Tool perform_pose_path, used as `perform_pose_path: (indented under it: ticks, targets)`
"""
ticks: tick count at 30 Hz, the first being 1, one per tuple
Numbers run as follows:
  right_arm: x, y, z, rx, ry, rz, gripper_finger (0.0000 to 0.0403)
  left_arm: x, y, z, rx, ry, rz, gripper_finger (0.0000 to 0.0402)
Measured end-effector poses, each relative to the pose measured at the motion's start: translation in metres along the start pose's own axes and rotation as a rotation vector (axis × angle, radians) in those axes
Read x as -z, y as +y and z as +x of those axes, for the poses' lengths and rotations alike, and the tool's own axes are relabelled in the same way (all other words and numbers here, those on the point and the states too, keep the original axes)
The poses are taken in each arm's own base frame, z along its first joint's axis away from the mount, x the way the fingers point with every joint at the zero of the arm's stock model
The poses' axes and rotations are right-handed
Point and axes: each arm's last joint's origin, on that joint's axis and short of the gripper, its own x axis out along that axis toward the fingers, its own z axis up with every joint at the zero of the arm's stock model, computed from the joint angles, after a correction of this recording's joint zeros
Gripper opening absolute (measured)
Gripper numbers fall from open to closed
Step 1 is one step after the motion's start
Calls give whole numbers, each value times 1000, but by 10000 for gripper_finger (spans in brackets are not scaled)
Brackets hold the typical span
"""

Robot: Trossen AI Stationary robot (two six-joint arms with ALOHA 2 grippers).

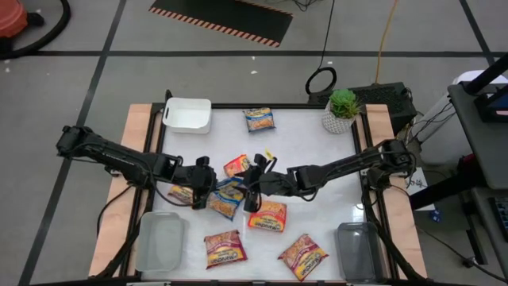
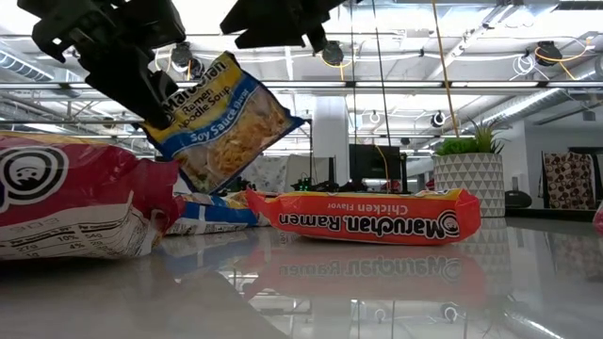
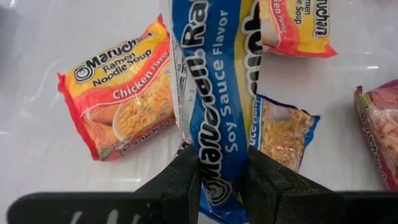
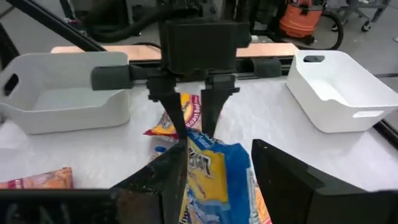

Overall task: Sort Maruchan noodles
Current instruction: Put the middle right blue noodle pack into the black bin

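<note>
Since the table [image 1: 317, 151] has packets scattered all over its middle and front, and the white bin [image 1: 188, 115] sits way off at the back left corner, I'd say the sort has barely started and there's plenty of room for a mess.

The two arms meet nose to nose over the middle of the table, so the main worry is a bump. If either one swings without the other clearing out, they could knock each other or drag the pile.

The left tool [image 3: 222, 165] is pinched shut on one end of the blue soy sauce packet [image 3: 214, 93], which hangs tilted in the air above the loose packets. The right tool [image 4: 217, 168] is open, its fingers straddling the packet's far end without clamping it.

If the right one closes while the left hangs on, they could tug against each other and tear the wrapper. If the left lets go too early, the packet drops back beside the chicken packet [image 3: 118, 87].
</note>
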Motion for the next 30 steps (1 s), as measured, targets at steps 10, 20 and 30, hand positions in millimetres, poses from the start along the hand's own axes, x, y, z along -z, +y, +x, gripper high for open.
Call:
perform_pose_path:
  ticks: [10, 20, 30]
  targets:
    - [9, -8, 12, -105, 70, 13, 195, 0, 0, 0, 0, -1, 22, 93]
    - [17, -11, 20, -89, 96, -52, 230, -1, 0, 0, 1, -6, 23, 93]
    - [16, -18, 23, -105, 101, -35, 218, -3, 0, 0, 4, -29, 30, 93]
